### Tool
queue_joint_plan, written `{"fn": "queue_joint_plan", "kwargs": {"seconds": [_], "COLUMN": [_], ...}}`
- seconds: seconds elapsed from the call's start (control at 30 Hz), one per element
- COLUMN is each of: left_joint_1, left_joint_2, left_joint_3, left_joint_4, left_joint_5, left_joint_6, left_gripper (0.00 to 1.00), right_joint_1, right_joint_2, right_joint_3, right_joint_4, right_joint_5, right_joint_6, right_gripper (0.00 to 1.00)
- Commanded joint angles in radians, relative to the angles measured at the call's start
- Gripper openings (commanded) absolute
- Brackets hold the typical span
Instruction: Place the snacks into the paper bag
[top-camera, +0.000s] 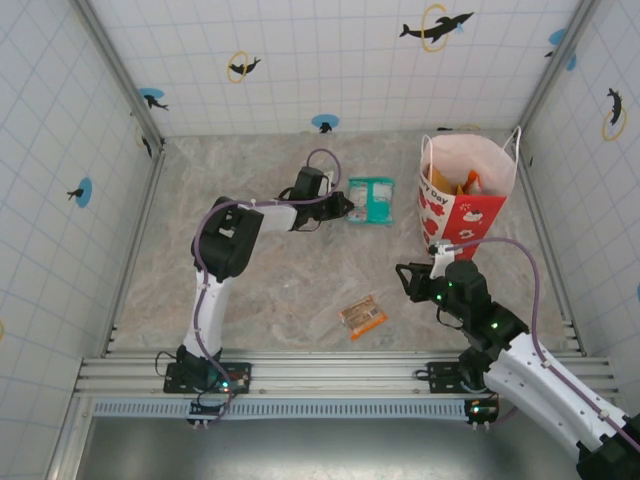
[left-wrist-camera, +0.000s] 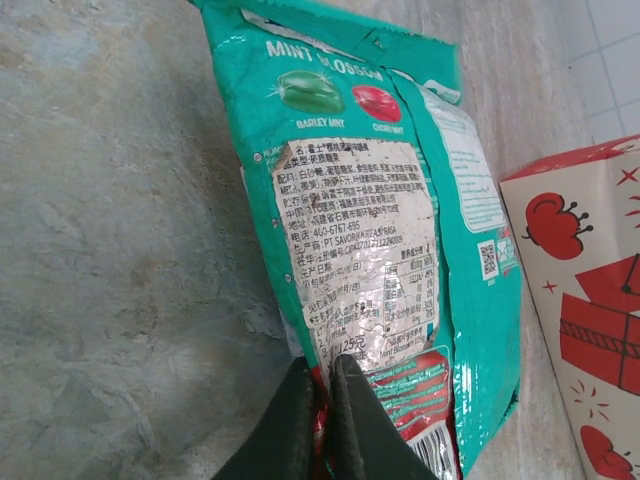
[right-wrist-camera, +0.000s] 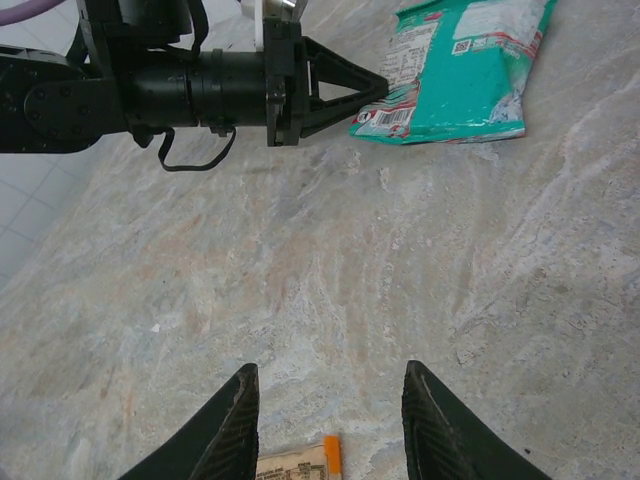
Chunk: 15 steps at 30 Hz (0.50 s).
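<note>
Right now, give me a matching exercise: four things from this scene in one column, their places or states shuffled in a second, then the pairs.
Column one:
1. teal packet
2. paper bag
3. wrapped bar
4. right gripper

Column two:
A. open, nothing between its fingers
B. lying flat on the table near the front
C. standing upright at the right rear, packets inside
D. pinched at one edge by the left gripper

Pairs: 1-D, 2-C, 3-B, 4-A

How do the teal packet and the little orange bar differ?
The teal packet is much bigger than the orange bar. The left end effector pinches the teal packet's edge; the orange bar lies untouched. The teal packet sits farther back on the table, the orange bar nearer its front edge. Both lie outside the paper bag.
</note>
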Motion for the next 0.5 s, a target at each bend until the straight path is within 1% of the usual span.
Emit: {"fn": "queue_joint_plan", "kwargs": {"seconds": [0.0, 0.03, 0.33, 0.47], "left_joint_1": [0.003, 0.003, 0.003, 0.003], "left_joint_2": [-0.088, -0.109, -0.351, -0.466], "left_joint_3": [-0.014, -0.027, -0.209, -0.303], "left_joint_4": [-0.028, -0.032, -0.040, -0.030], "left_joint_5": [0.007, 0.007, 0.013, 0.053], "left_joint_6": [0.046, 0.056, 0.128, 0.178], "left_gripper": [0.02, 0.00, 0.00, 0.00], "right_joint_1": [0.006, 0.008, 0.029, 0.042], "right_joint_2": [-0.014, -0.016, -0.026, -0.017], "right_joint_3": [-0.014, -0.014, -0.028, -0.035], "right_joint_4": [0.029, 0.032, 0.093, 0.134], "right_joint_5": [0.017, 0.018, 0.019, 0.021], "right_joint_6": [0.006, 0.009, 0.025, 0.028], "right_gripper": [0.40, 0.40, 0.40, 0.40]}}
